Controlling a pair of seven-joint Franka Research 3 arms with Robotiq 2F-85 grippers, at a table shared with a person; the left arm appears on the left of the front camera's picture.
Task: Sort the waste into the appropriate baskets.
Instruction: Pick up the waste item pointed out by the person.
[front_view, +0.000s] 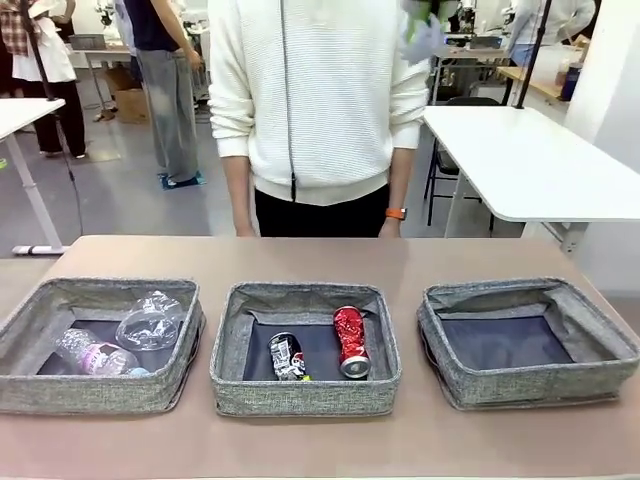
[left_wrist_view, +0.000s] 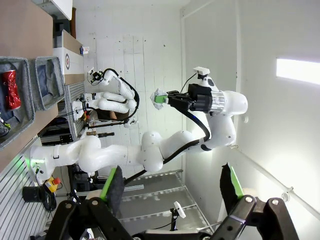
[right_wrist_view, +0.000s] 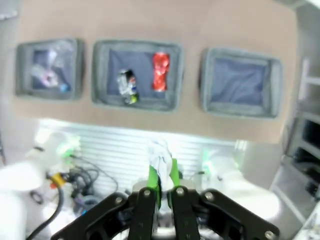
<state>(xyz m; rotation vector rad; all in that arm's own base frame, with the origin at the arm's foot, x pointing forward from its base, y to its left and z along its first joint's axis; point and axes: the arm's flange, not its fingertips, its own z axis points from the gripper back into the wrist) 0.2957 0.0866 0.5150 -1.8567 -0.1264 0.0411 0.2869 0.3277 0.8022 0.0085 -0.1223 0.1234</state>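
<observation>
Using the middle basket (front_view: 228, 345) as the anchor. It sits on the brown worktop (front_view: 320, 440) and has two cans lying on its dark bottom: the crushed dark can (front_view: 287, 357) toward its near side, and the crushed red can (front_view: 351, 341) just beside it on the right, not touching as far as I can see.

To its left is the left basket (front_view: 100, 390) with the clear plastic bottle (front_view: 92, 355) lying flat and the clear plastic cup (front_view: 149, 322) a bit farther back, resting by the bottle. To the right of the middle basket is the right basket (front_view: 530, 385), just its dark bottom showing.

The right tool (right_wrist_view: 160, 184) is raised well above the worktop, looking down on all three baskets, and its green pads are clamped on the crumpled white paper ball (right_wrist_view: 160, 152). The left wrist view shows that same arm from the side, paper at its tip (left_wrist_view: 159, 95).

The left tool (left_wrist_view: 170, 192) has its fingers spread wide apart, nothing between them, pointed off at a wall.

Beyond the middle basket, at the far edge of the worktop, a person in a white sweater (front_view: 320, 100) stands with arms hanging down.
</observation>
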